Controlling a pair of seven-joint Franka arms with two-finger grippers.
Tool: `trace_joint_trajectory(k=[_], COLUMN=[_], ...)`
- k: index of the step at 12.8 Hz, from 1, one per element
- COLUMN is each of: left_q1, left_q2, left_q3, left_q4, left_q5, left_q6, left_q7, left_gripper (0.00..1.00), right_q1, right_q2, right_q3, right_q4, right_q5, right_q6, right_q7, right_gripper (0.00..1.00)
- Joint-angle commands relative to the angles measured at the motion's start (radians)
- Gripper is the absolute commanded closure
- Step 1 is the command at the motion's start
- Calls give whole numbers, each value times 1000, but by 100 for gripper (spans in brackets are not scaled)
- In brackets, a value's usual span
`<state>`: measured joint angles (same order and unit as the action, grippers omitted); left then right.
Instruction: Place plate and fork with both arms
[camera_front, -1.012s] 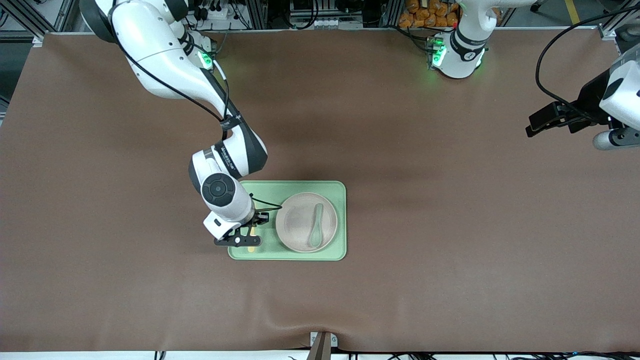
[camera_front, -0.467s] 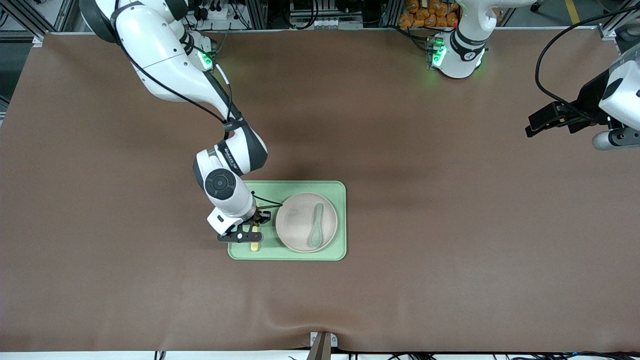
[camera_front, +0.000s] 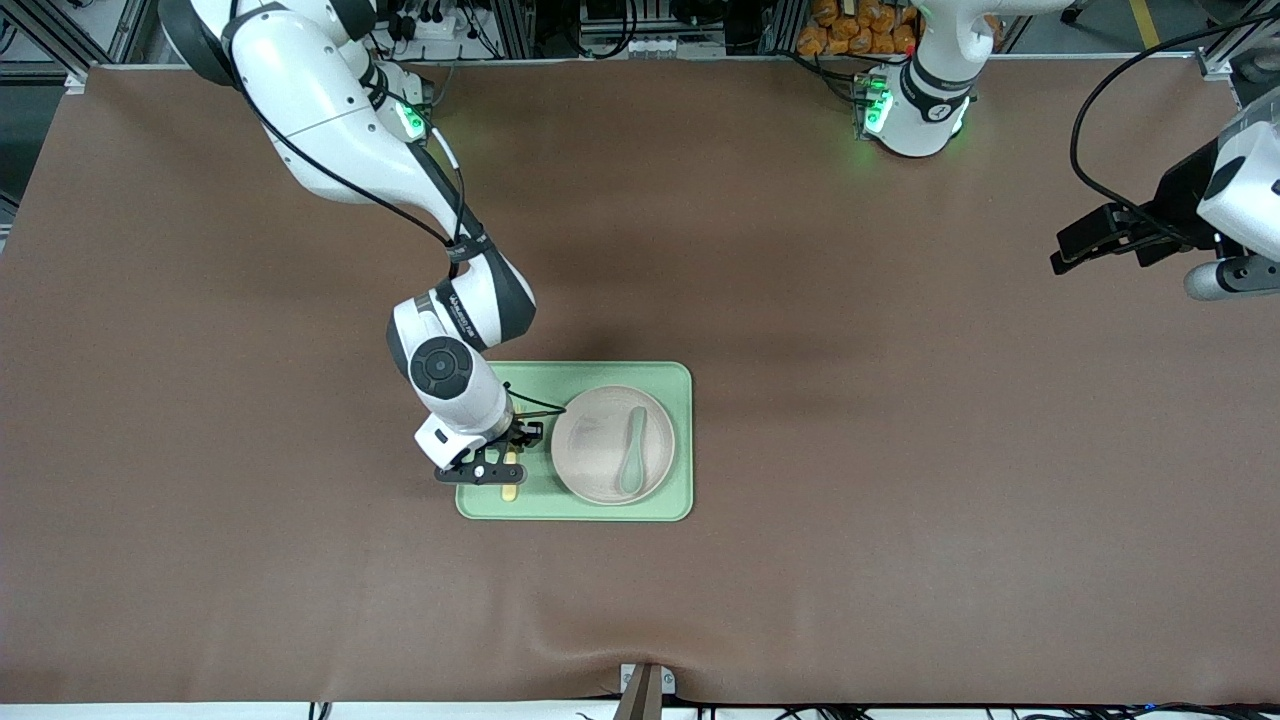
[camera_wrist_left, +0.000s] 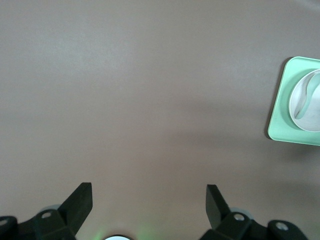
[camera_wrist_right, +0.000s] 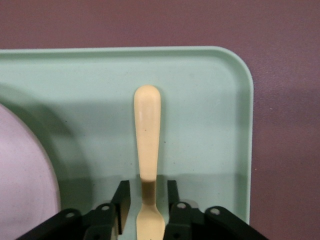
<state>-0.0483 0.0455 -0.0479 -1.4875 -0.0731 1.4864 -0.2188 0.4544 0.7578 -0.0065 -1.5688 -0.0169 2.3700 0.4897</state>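
The right gripper (camera_wrist_right: 147, 200) is straddling the fork (camera_wrist_right: 147, 145), fingers slightly apart, on the tray (camera_front: 570, 508); beside it, the plate (camera_front: 600, 450) carries a spoon (camera_front: 632, 450). Left gripper (camera_wrist_left: 149, 200) waits, spread wide.

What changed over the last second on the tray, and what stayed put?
The right end effector moved slightly down toward the tray and opened a little. Its fingers now stand on either side of the fork's neck with small gaps. The fork lies on the tray. The plate, the spoon on it and the waiting left end effector stayed as they were.
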Motion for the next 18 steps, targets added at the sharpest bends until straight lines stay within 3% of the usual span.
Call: trace_joint_trajectory(k=[1, 7, 10, 12, 18], left_q1=[2, 2, 7, 4, 2], left_q2=[-19, -22, -22, -22, -21], left_q3=[-9, -9, -9, -9, -12], left_q4=[-17, -13, -14, -14, -13], left_q5=[19, 19, 19, 19, 19], left_q6=[11, 11, 11, 11, 11], left_q7=[-11, -11, -10, -10, -10], left_gripper=[0, 0, 0, 0, 0], right_q1=[-28, -103, -141, -145, -286], right_q2=[-69, -216, -281, -318, -422], right_q3=[10, 11, 11, -16, -20], right_q4=[-31, 24, 24, 26, 33], right_q5=[3, 3, 3, 5, 8], right_q6=[-21, -280, -340, -394, -572], right_q7=[12, 7, 0, -29, -227], right_gripper=[0, 0, 0, 0, 0])
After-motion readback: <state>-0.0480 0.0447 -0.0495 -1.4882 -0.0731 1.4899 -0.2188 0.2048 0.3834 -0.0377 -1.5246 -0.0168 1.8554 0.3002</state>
